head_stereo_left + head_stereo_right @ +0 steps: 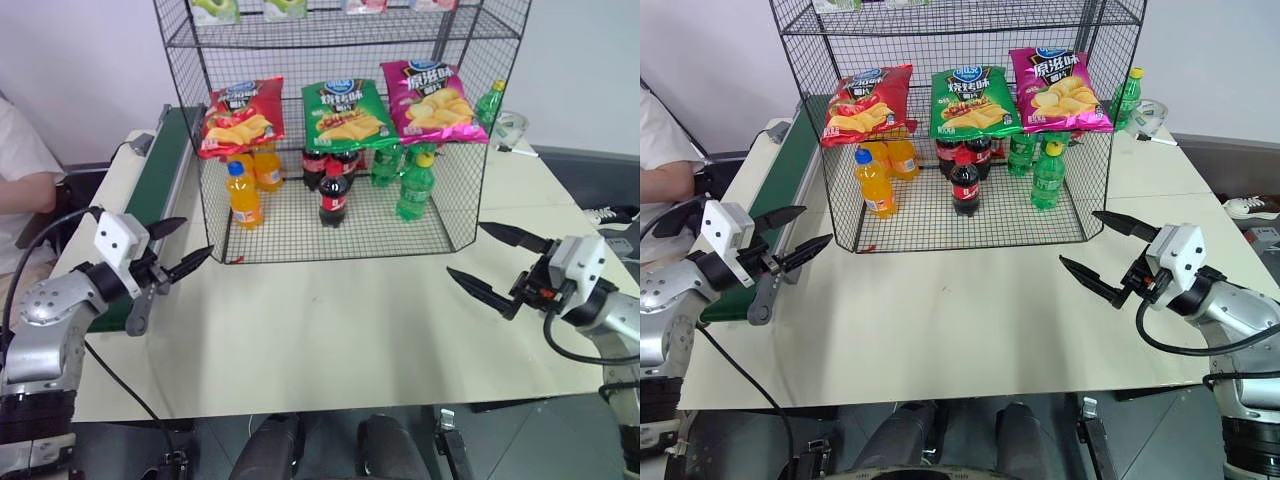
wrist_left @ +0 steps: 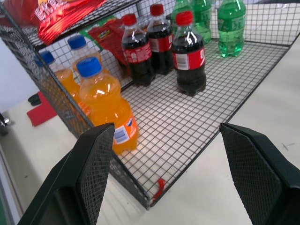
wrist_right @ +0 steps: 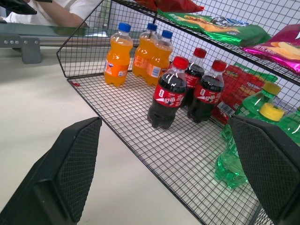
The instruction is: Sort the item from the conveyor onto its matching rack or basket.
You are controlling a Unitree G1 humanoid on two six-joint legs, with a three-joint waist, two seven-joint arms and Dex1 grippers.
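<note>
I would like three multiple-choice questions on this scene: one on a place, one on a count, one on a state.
1. Where does the red chip bag lie?
A. on the conveyor
B. on the rack's shelf, left of the green bag
C. on the table

2. How many chip bags lie on that shelf?
A. two
B. three
C. five

3. How do the left gripper's fingers stand?
A. apart, holding nothing
B. closed on a bottle
C. closed on a bag

Key: 1 B, red is leftmost there; 2 B, red, green, magenta; 3 A, a bare gap between them.

Head cameras look down at the rack (image 1: 340, 130); wrist cameras view it closer.
</note>
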